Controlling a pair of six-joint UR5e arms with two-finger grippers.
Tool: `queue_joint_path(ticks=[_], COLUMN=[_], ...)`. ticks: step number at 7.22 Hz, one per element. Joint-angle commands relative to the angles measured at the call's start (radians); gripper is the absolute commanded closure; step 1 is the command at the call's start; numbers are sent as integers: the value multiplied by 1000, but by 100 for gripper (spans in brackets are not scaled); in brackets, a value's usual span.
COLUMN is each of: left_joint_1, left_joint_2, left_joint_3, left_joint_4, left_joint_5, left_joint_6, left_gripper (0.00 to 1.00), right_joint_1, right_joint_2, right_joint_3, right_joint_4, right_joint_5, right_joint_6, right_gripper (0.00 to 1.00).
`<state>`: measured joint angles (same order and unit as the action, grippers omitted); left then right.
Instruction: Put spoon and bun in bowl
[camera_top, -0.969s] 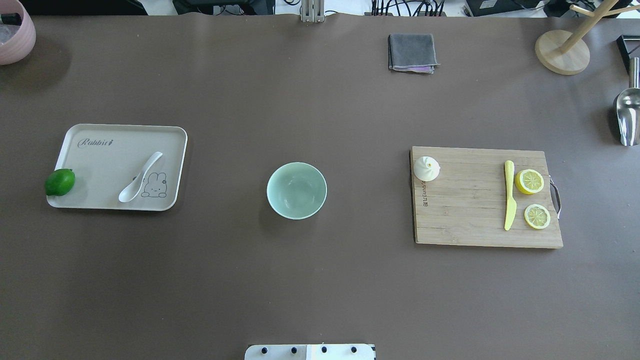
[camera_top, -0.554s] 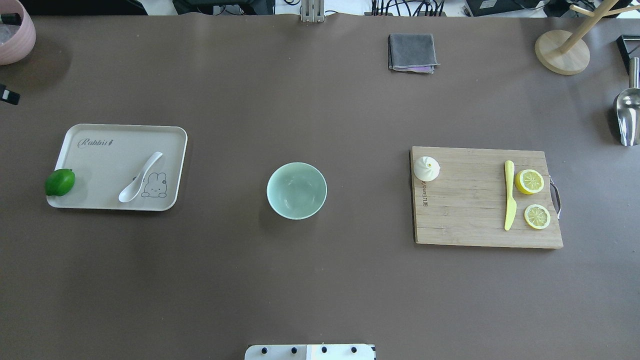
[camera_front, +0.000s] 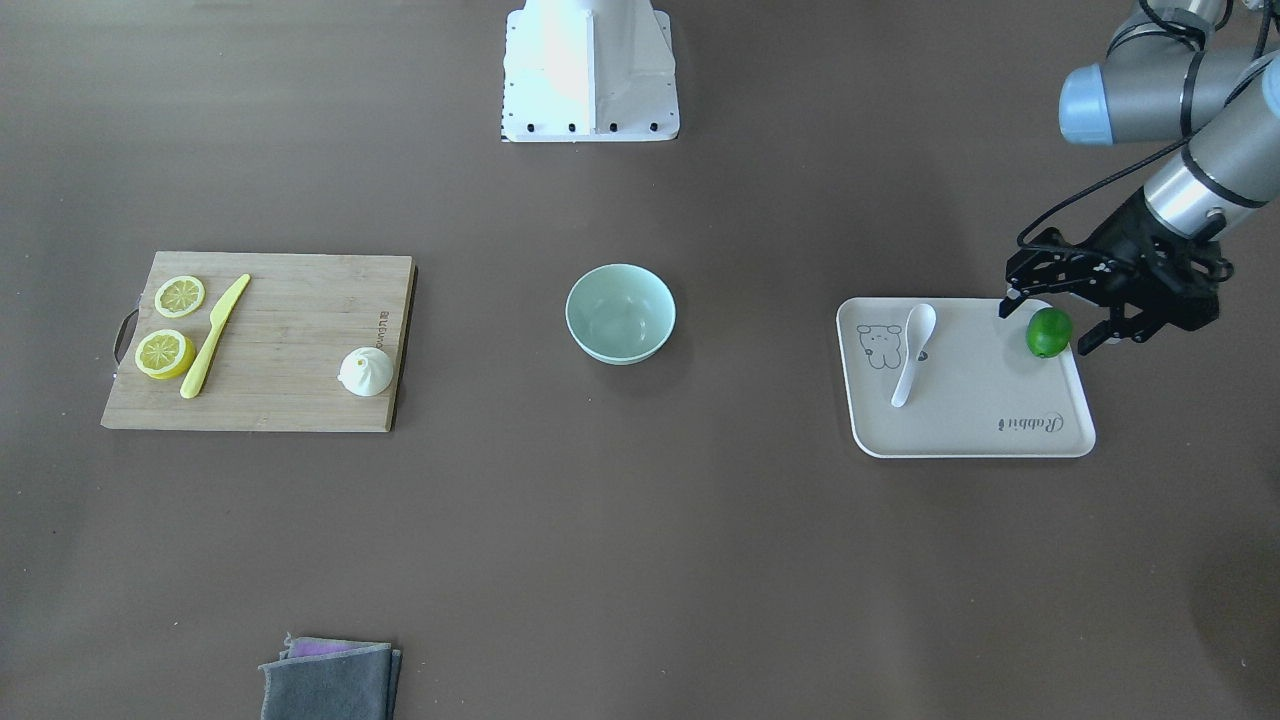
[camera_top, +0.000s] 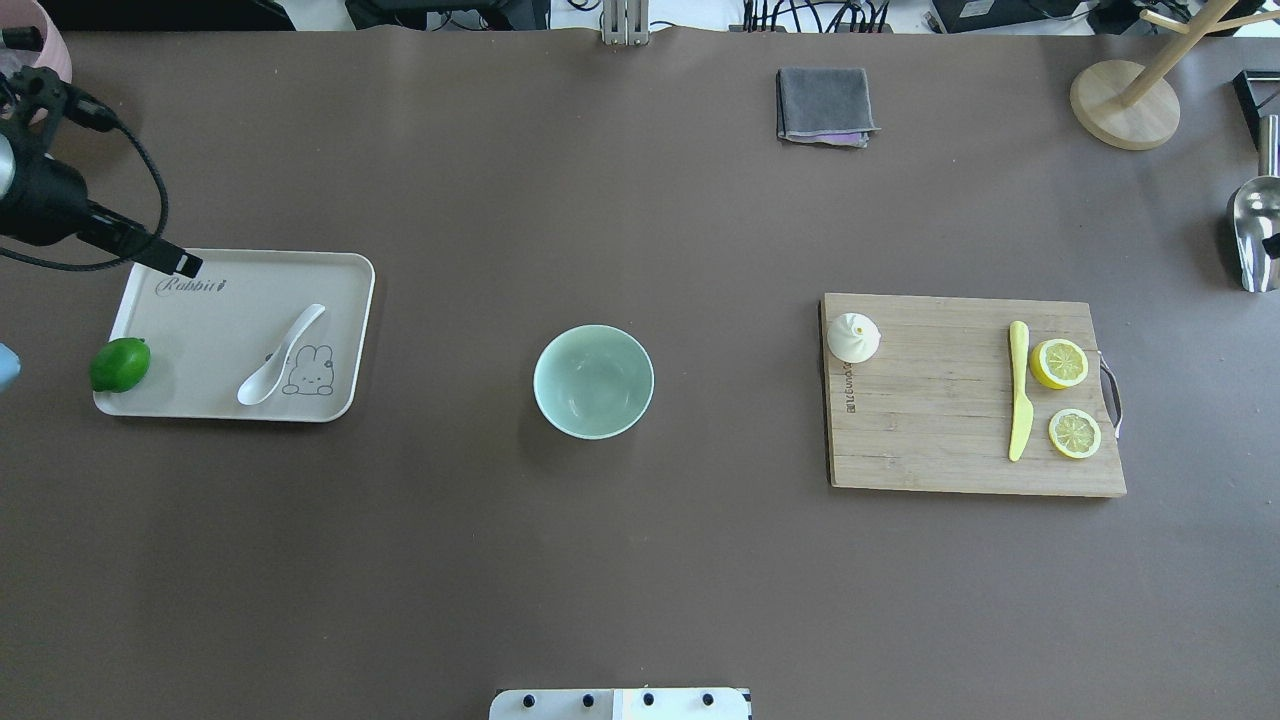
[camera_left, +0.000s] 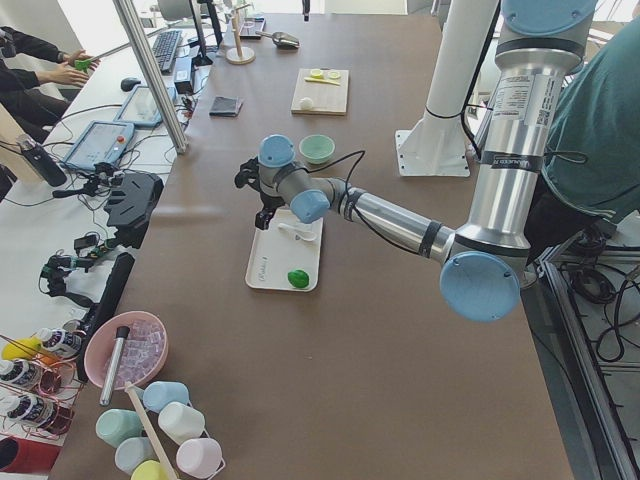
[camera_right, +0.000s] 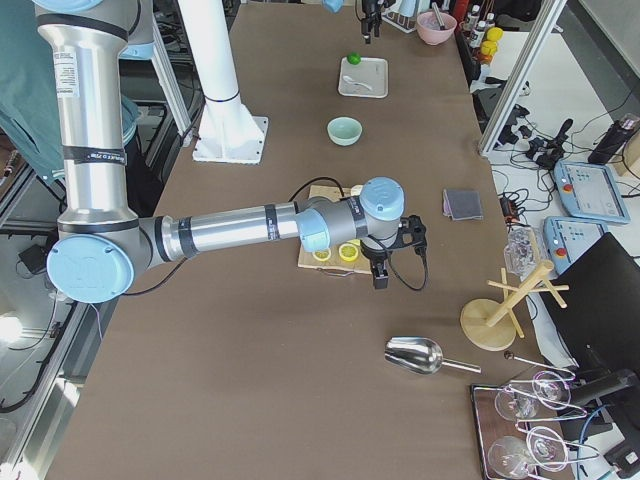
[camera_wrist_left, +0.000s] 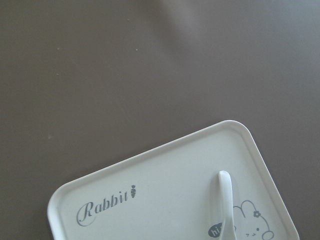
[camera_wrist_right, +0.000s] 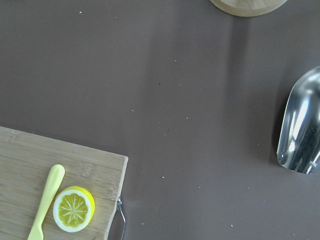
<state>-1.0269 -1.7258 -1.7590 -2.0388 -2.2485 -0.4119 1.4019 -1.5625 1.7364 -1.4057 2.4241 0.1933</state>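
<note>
The table (camera_top: 640, 560) looks matt brown, and the cutting board (camera_top: 940, 440) is grained wood. The spoon (camera_top: 280, 357) and bowl (camera_top: 560, 385) are smooth and glossy; the scoop (camera_wrist_right: 300, 130) is shiny metal.

Brown table (camera_top: 640, 560): tray (camera_top: 200, 325), bowl (camera_top: 558, 402), board (camera_top: 930, 440), cloth (camera_top: 822, 103), scoop (camera_top: 1255, 235)

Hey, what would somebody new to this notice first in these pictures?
Probably the left gripper, fingers spread, hanging above the outer corner of the rabbit tray, with a bright green lime at that tray's edge. Then the empty mint-green bowl at the table's middle, flanked by the white spoon on the tray and the white bun on the cutting board.
</note>
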Motion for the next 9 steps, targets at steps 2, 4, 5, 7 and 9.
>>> queue_joint_path(ticks=[2, 4, 5, 7, 9], left_joint_1=[131, 140, 165, 195, 202], left_joint_2=[-85, -104, -104, -124, -138], left_joint_3=[91, 144, 151, 186, 225], left_joint_4=[-12, -11, -12, -14, -14], left_joint_5=[83, 99, 127, 155, 153], left_joint_6=[-22, -21, -22, -22, -24], left_gripper=[3, 3, 3, 3, 3], right_joint_1=[-58, -80, -81, -89, -92], right_joint_2=[8, 12, 13, 15, 13], right_joint_3=[3, 8, 8, 8, 8], right_joint_4=[57, 59, 59, 59, 59], right_joint_5=[3, 7, 13, 15, 20], right_joint_6=[12, 15, 15, 17, 17], right_gripper=[0, 0, 0, 0, 0])
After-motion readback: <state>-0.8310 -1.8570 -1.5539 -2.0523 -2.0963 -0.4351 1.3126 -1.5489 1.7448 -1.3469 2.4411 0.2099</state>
